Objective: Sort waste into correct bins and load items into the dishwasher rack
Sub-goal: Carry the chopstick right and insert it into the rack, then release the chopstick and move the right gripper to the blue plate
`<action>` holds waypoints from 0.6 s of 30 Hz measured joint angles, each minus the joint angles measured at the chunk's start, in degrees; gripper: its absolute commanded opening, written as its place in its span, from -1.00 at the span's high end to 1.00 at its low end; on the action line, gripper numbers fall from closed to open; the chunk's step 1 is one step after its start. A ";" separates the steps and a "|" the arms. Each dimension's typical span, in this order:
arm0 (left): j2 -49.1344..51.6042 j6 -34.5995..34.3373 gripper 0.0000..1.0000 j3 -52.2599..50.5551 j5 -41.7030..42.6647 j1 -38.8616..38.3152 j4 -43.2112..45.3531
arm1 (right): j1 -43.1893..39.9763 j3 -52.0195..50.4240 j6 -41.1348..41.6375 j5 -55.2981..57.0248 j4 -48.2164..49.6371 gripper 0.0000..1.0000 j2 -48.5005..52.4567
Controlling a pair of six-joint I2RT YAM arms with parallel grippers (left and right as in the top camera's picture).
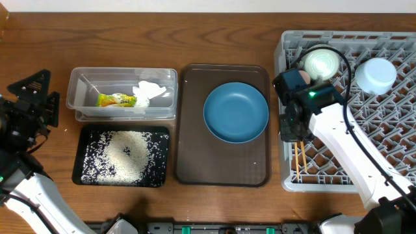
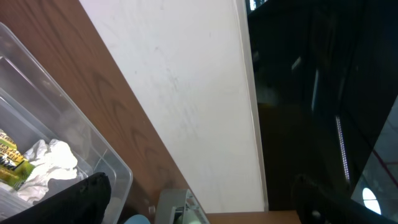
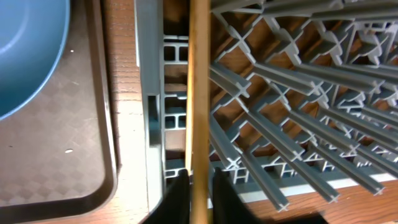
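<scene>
1. Overhead looks straight down on the whole tabletop [image 1: 214,39].
2. Left wrist, at the left edge, tilts upward past the clear tub [image 2: 68,134].
3. Right wrist looks down, close, on the rack [image 3: 149,74] rim and brown tray [image 3: 62,149], both shared with overhead.

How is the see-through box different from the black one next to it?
The clear tub is see-through with taller walls, while the black tray is dark and shallow. The clear tub holds a crumpled white napkin and a yellow-green wrapper. The black tray holds loose white rice. Both are rectangles of about the same size, lying side by side to the left of the brown tray.
</scene>
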 measured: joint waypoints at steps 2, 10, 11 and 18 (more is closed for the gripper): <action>0.00 0.00 -0.90 0.00 0.00 0.00 0.02 | 0.00 0.00 -0.31 0.02 0.00 0.56 0.00; 0.00 0.00 -0.91 0.00 0.00 0.00 0.02 | 0.00 -0.02 -0.44 0.02 0.00 0.52 0.00; 0.00 0.00 -0.90 0.00 0.00 0.00 0.00 | 0.00 -0.02 -0.44 0.02 0.00 0.51 0.00; 0.00 0.00 -0.90 0.00 0.00 0.00 0.00 | 0.00 -0.02 -0.44 -0.68 0.00 0.47 0.00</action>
